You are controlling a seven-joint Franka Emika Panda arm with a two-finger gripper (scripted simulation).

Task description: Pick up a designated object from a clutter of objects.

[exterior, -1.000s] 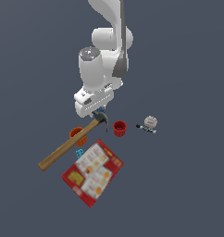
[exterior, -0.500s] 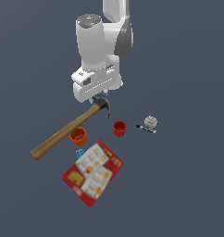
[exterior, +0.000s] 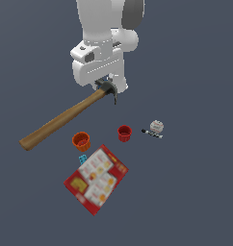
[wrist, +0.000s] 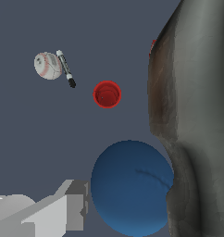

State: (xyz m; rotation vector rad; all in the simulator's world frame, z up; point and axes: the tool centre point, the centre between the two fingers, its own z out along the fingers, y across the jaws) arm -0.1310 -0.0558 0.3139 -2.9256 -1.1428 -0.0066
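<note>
The hammer (exterior: 65, 117) has a long light-brown wooden handle and a dark metal head (exterior: 110, 91). My gripper (exterior: 105, 85) is shut on it right by the head and holds it in the air, with the handle sloping down toward the exterior view's left. In the wrist view the dark head (wrist: 192, 115) fills one side, with one grey finger (wrist: 63, 208) beside it. The other finger is hidden.
On the ground lie an orange cup (exterior: 81, 141), a red cup (exterior: 124, 133), a white ball (exterior: 157, 126), a black marker (exterior: 151, 134), a small blue item (exterior: 83, 159) and a flat red-and-white box (exterior: 96, 179). A blue round shape (wrist: 132, 185) sits close to the wrist camera.
My arm has risen with the hammer held by its head. The hammer has lifted off the ground and away from the cups and the box.
</note>
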